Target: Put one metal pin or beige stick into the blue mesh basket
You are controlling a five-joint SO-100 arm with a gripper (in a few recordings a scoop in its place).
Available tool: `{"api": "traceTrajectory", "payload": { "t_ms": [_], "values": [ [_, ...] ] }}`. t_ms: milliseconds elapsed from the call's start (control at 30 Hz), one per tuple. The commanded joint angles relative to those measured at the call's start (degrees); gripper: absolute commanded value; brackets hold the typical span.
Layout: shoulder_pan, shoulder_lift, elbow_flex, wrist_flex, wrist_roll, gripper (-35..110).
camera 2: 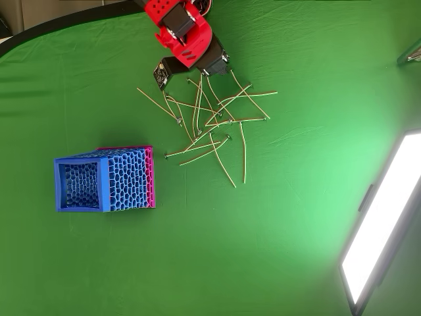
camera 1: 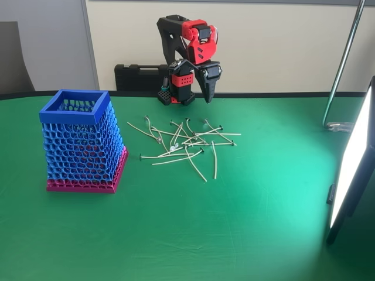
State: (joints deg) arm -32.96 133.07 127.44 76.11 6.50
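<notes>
A: Start with the big things. What's on the green surface [camera 1: 234,234]?

B: One blue mesh basket [camera 1: 82,143], standing upright at the left in the fixed view, close beside the left end of the stick heap. I can't make out anything inside it through the mesh. At the right edge leans one bright light panel [camera 1: 351,170].

A: And the arm?

B: One red and black arm [camera 1: 190,55] at the far side, folded over, with its claw [camera 1: 206,88] pointing down above the far edge of the pile. The claw carries nothing; its jaws stand closed.

A: The sticks?

B: One loose heap of thin beige sticks [camera 2: 210,125], crossed over one another. I count roughly fifteen, though the overlaps make an exact count unsure. Some are curved.

A: Which one suits the task?

B: I'd judge a fairly straight pin [camera 2: 244,151] at the right of the heap in the overhead view, lying mostly alone. It lies nearer than the claw and a little right, its long axis running near to far, so the claw would need to reach forward and close across it.
</notes>
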Motion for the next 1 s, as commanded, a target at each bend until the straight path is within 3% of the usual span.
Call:
{"api": "traceTrajectory", "payload": {
  "t_ms": [0, 467, 800, 967],
  "values": [
    [-0.4, 4.7, 3.3, 0.4, 0.5, 1],
    [0.7, -3.7, 2.2, 1.3, 1.5, 1],
    [1.2, -2.9, 8.9, -5.4, 1.2, 1],
    [0.9, -4.0, 9.1, -5.5, 1.5, 14]
  ]
}}
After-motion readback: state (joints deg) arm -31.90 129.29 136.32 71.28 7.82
